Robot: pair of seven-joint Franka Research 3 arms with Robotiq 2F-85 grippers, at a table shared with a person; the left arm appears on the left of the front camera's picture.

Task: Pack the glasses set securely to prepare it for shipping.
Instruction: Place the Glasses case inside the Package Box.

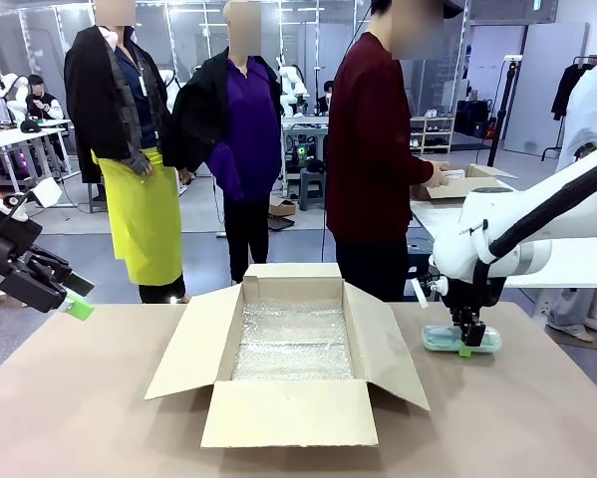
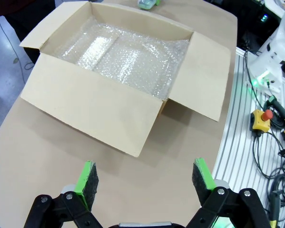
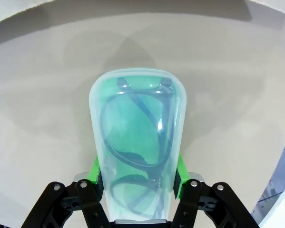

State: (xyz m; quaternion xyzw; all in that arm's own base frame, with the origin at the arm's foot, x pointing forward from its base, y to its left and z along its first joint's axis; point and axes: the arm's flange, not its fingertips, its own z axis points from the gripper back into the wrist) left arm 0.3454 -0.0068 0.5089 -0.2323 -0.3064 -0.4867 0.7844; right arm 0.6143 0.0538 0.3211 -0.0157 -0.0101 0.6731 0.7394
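Front view: R end effector (image 1: 466, 344) is down on the mint-green case (image 1: 489, 341), arm coming in from the right. The case lies flat on the tabletop (image 1: 79, 418), close to the far edge and toward the right edge, just right of the cardboard box (image 1: 288, 413) and apart from its right flap. The box is open, flaps out, with bubble wrap (image 1: 293, 344) lining the floor. L end effector (image 1: 74, 299) hangs above the left edge, well apart from the box. A person (image 1: 373, 149) stands behind the far edge, no hand in the work area.

L wrist view: L end effector (image 2: 144, 173) has its jaws wide apart and nothing between them. It looks down on the box (image 2: 90, 109) and bubble wrap (image 2: 128, 57). The mint case (image 2: 147, 4) is a sliver beyond the box's far flap.

R wrist view: this gives the grip detail that front can't. The green pads (image 3: 179, 171) press both long sides of the case (image 3: 137, 118), so the R end effector (image 3: 137, 178) is clamped on it, near the middle of its length. Dark glasses (image 3: 142, 142) show inside. The case is not off the tabletop (image 3: 47, 95) yet.

Step, as I judge it: pick of the first case, grasp made, lift not yet started. Next I need a straight lift, a carry left over the right flap, then a low, flat set-down on the wrap. The grip is about centred, but watch for tilt.
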